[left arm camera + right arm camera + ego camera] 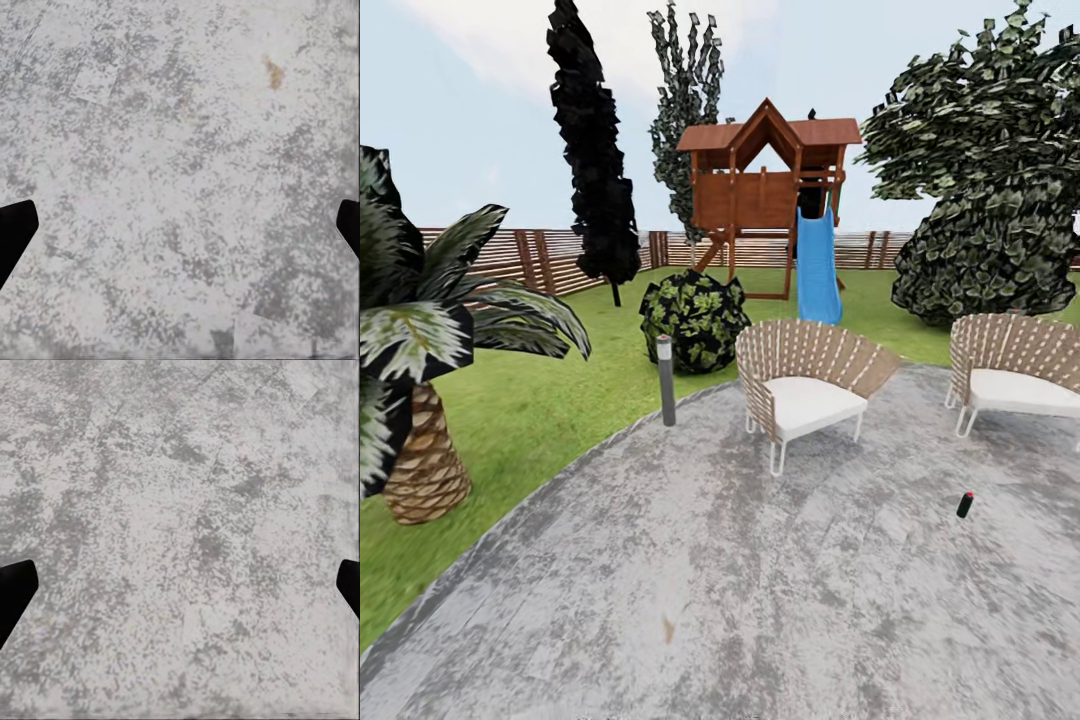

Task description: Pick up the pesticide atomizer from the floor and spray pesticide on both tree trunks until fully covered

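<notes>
Drive toward the small dark atomizer (965,505) on the paving (710,560); both grippers' fingers spread wide, holding nothing.

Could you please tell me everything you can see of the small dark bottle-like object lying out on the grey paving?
The small dark object stands on the grey paving, roughly upright with a slight lean. Its body looks black and cylindrical, with a red tip on top. It is too small to make out a nozzle or trigger, so whether it is the atomizer cannot be confirmed. It sits in front of the right-hand wicker chair, apart from it; nothing but the paving touches it.
</notes>
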